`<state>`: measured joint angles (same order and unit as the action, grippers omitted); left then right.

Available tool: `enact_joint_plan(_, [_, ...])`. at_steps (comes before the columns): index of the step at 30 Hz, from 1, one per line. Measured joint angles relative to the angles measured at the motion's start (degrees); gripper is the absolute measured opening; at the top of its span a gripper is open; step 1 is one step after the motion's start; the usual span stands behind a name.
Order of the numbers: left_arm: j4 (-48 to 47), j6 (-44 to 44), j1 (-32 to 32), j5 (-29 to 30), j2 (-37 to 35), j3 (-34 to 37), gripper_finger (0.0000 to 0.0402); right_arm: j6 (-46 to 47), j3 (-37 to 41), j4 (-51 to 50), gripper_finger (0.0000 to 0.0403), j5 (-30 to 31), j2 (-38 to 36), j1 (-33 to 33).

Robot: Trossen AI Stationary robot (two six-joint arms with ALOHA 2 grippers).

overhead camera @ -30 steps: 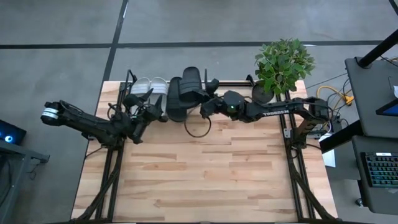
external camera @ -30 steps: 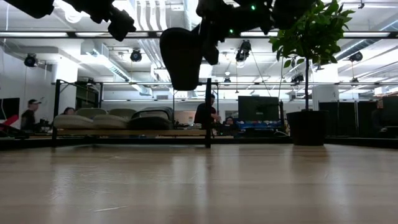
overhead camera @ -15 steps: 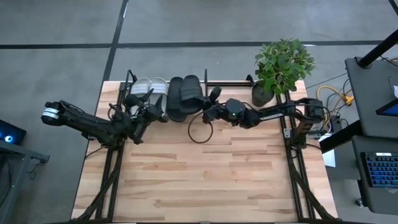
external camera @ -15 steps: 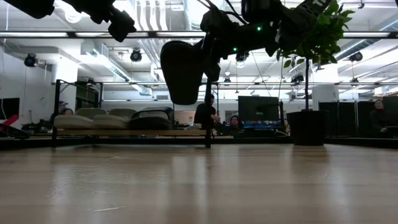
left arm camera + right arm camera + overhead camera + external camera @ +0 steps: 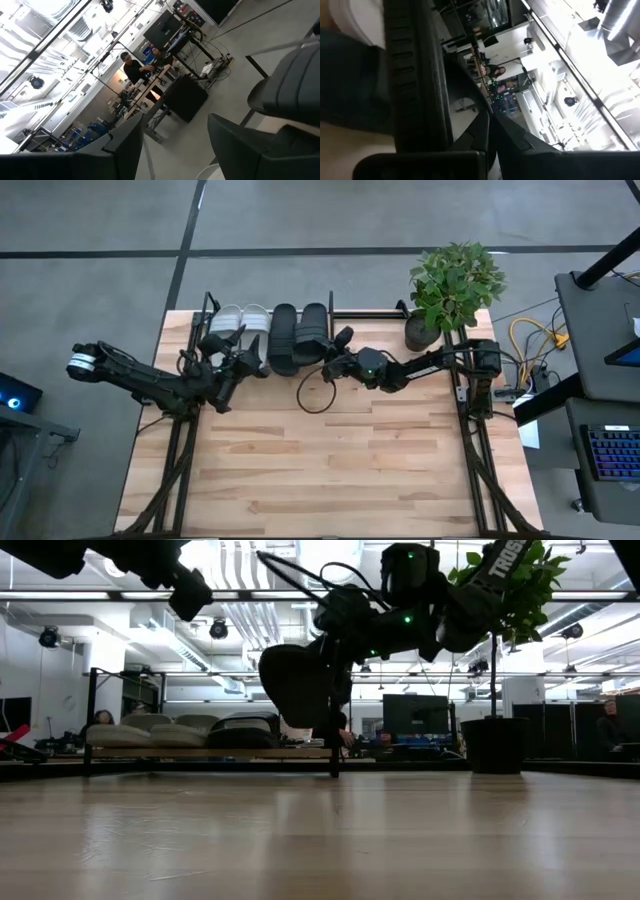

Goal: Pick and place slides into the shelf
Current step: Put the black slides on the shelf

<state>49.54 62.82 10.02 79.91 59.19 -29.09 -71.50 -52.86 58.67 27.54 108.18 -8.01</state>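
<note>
The shelf (image 5: 205,315) stands along the table's far edge. On it lie the light grey-white pair (image 5: 240,320) and one black slide (image 5: 284,338), all soles down. They also show in the low view as the pale pair (image 5: 150,732) and the black slide (image 5: 240,730). My right gripper (image 5: 333,358) is shut on the second black slide (image 5: 314,330), over the shelf's right end. My left gripper (image 5: 243,360) hovers open just near of the white pair, touching nothing. Its wrist view shows the gap between its fingers (image 5: 175,140). My right gripper holds the black slide by its near end (image 5: 322,350), coming in level from the table's right side. In the wrist view the ribbed sole edge (image 5: 415,75) runs beside the fingers. The slide (image 5: 295,685) is lifted clear and hangs tilted above the shelf board.
A potted plant (image 5: 450,285) stands at the far right corner, close to the right arm. A loop of dark cable (image 5: 318,392) hangs below the right wrist. The shelf's right end post (image 5: 335,720) is just right of the held slide. People sit in the room beyond.
My right gripper has come down and drawn a little toward the table's near side, still shut on the black slide. The slide has dropped from high above the shelf to just over its right end and tipped from hanging upright to slanted.
</note>
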Motion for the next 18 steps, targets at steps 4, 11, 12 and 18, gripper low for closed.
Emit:
enact_joint_plan(4, [0.00, -0.88, -0.02, 0.12, -0.06, 0.60, 0.0204, 2.35, 0.89, 0.50, 0.0011, -0.06, -0.15, -0.01])
enact_joint_plan(11, [0.00, -0.95, 0.00, 0.10, -0.08, 0.60, 0.0204, 6.78, 1.45, -1.58, 0.0011, -0.33, -0.22, -0.54])
enact_joint_plan(12, [0.02, -0.95, 0.00, 0.10, -0.08, 0.60, 0.0204, 7.44, 1.53, -2.17, 0.0011, -0.31, -0.22, -0.65])
enact_joint_plan(18, [0.05, -0.96, 0.00, 0.09, -0.08, 0.60, 0.0204, 11.13, 1.43, -5.39, 0.0011, -0.46, -0.50, -1.09])
